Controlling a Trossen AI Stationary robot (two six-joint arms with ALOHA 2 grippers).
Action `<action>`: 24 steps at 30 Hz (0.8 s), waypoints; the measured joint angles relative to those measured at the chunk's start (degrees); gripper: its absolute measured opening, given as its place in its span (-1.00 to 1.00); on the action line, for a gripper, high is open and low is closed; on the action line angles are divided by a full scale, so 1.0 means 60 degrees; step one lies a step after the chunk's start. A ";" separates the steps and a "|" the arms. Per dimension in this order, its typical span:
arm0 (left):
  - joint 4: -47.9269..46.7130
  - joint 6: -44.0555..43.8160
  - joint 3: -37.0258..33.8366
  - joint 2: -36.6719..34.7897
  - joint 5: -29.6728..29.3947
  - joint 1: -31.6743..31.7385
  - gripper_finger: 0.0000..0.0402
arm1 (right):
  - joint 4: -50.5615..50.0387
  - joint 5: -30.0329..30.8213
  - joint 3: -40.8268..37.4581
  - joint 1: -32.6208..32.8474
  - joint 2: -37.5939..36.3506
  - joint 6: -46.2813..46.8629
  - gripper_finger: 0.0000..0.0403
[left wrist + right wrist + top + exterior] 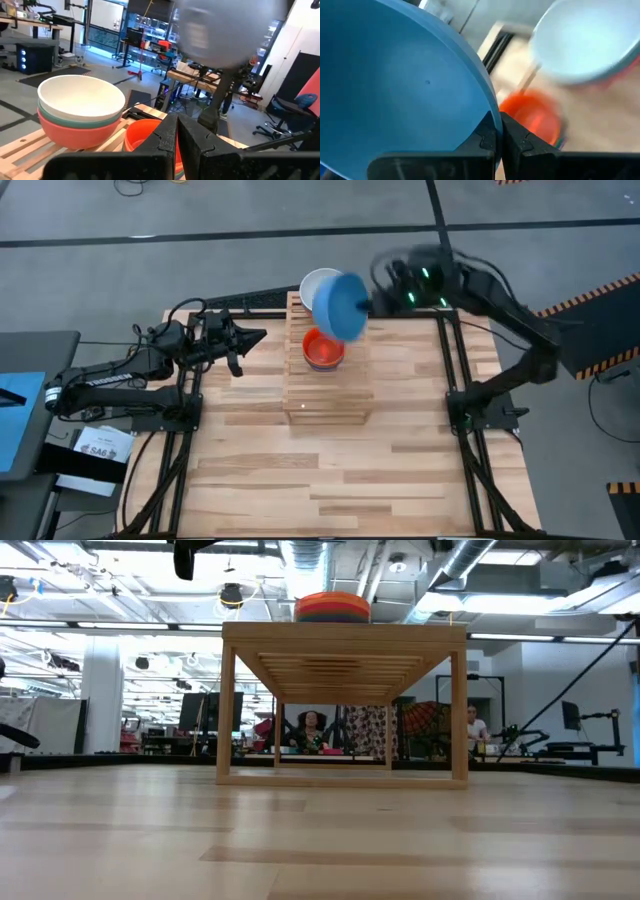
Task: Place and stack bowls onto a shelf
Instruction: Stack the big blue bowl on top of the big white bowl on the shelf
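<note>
Right now my right claw [499, 131] is pinching the rim of a blue bowl [339, 305], fingers pressed together on the thin edge, and holds it tilted in the air above the far end of the shelf [327, 405]. From the high view the blue bowl overlaps a white bowl [316, 280] at the shelf's far edge and hangs just above an orange stack [323, 349] sitting nearer the middle of the top.

My left claw [250, 338] waits off the shelf's left side, near its far corner, fingers pressed together and holding nothing. Past its fingers I see the white bowl nested in a teal one and a coral-red one [75, 131], with an orange bowl [147, 140] just beside them.

Most of the shelf's near half is bare, and the table [330, 480] around it is open on all sides up to the black frame rails.

That tabletop is pale butcher-block planking; the shelf is light wood with slatted boards on straight legs. Every bowl is smooth, round, glossy plastic. Beyond the table the low view shows a workshop with people seated far back.
</note>
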 joint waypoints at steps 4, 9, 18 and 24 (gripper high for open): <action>0.0001 -0.0001 0.0000 0.0000 0.0000 0.0000 -1.00 | 0.0001 0.0204 0.1022 -0.1430 0.1283 -0.0359 -0.87; 0.0001 -0.0001 0.0000 0.0000 0.0000 0.0000 -1.00 | -0.0305 0.0286 0.1337 -0.2301 0.2604 -0.0308 -0.87; 0.0000 -0.0081 0.0000 0.0000 -0.0095 0.0000 -1.00 | -0.1031 0.0368 0.1347 -0.2706 0.3567 -0.0286 -0.78; 0.0000 -0.0172 0.0000 0.0000 -0.0148 0.0000 -1.00 | -0.0792 0.0363 0.1351 -0.2804 0.3585 -0.0511 -0.67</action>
